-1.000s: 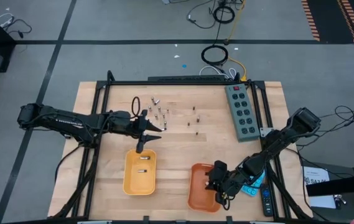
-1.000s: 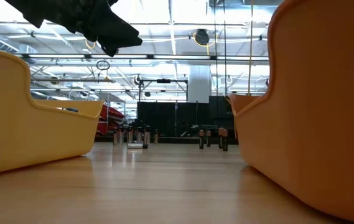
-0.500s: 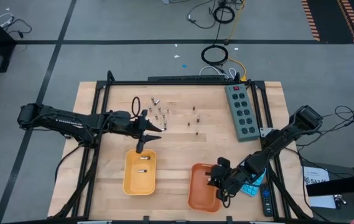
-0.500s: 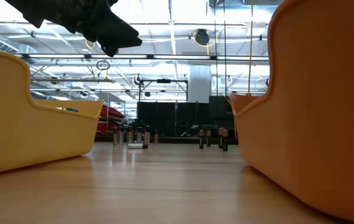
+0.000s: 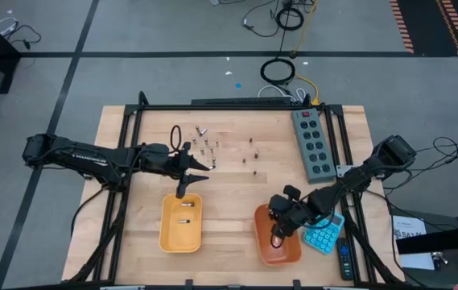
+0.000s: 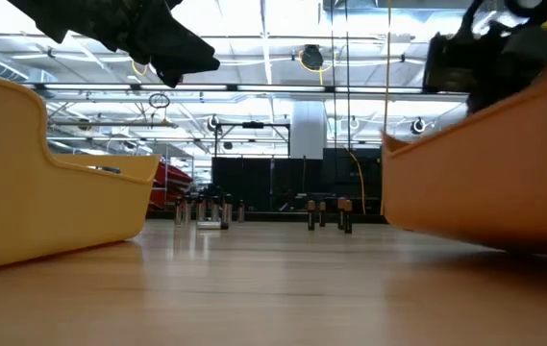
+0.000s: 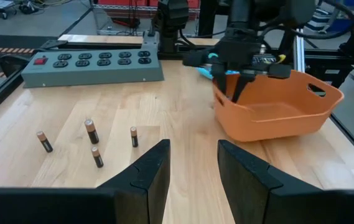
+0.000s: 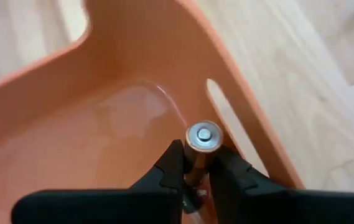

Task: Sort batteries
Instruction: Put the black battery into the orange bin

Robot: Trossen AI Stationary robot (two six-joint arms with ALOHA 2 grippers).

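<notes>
Over the orange tray (image 5: pixel 262 248), right end effector (image 5: pixel 277 236) pinches a battery (image 8: pixel 201 138)

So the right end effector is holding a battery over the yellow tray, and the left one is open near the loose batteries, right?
Not quite. The right end effector holds the battery over the orange tray, not the yellow one; the right wrist view shows it. The left end effector is open near the loose batteries.
</notes>
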